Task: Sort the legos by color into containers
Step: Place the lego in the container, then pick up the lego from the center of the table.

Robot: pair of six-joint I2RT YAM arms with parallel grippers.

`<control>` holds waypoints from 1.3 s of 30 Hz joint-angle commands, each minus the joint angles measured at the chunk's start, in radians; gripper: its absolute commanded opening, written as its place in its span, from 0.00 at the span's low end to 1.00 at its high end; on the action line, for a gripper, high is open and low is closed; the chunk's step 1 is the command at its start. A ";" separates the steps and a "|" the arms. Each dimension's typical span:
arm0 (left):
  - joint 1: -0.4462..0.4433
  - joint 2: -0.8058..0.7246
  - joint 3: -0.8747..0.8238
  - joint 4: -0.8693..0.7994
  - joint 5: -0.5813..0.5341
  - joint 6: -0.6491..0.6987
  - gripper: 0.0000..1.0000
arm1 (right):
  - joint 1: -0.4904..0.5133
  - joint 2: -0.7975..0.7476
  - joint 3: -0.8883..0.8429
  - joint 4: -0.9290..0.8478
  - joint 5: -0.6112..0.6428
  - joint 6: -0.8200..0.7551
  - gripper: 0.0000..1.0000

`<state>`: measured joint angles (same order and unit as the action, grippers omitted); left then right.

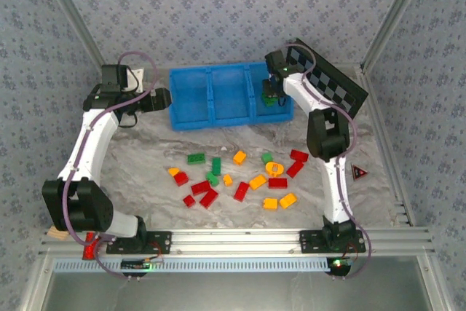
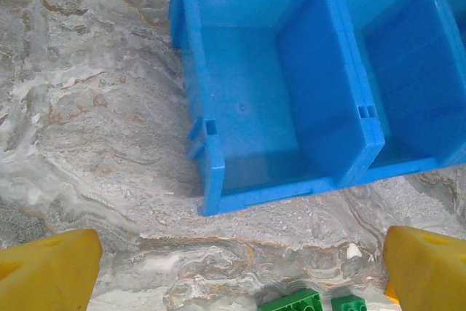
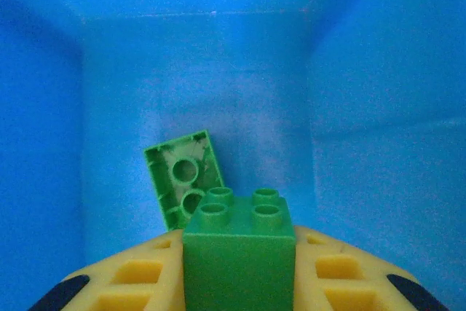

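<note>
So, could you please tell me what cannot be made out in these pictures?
Top external: the right pincer hides much of the floor of the right compartment, so its contents cannot be counted.
Right wrist: the held green brick is cut off by the bottom edge and covers part of the loose green brick.
Left wrist: two green bricks are cut off at the bottom edge.

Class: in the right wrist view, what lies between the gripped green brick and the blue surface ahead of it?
A second green lego, underside towards the camera, in the compartment; the right wrist view shows it.
</note>
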<state>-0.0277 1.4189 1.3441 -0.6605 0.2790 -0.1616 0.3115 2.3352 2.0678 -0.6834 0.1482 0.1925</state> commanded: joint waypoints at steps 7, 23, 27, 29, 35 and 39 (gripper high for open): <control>0.006 -0.033 0.023 -0.047 -0.019 0.026 0.99 | 0.000 0.023 0.084 -0.048 0.002 -0.028 0.35; 0.014 -0.021 0.029 -0.056 0.004 0.030 0.99 | 0.074 -0.463 -0.416 -0.027 -0.061 0.004 0.54; 0.011 -0.031 0.011 -0.044 0.007 0.028 0.99 | 0.129 -0.574 -0.614 0.008 -0.094 0.025 0.62; 0.011 -0.028 0.017 -0.048 0.008 0.028 0.99 | 0.154 -0.608 -0.707 0.031 -0.110 0.031 0.67; 0.012 -0.035 0.019 -0.050 0.008 0.029 0.99 | 0.216 -0.615 -0.844 0.057 -0.148 0.008 0.80; 0.012 -0.039 0.020 -0.050 0.005 0.030 0.99 | 0.245 -0.584 -0.851 0.029 -0.121 -0.002 0.81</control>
<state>-0.0212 1.4082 1.3449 -0.7006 0.2699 -0.1402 0.5396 1.7294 1.2160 -0.6407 0.0216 0.2081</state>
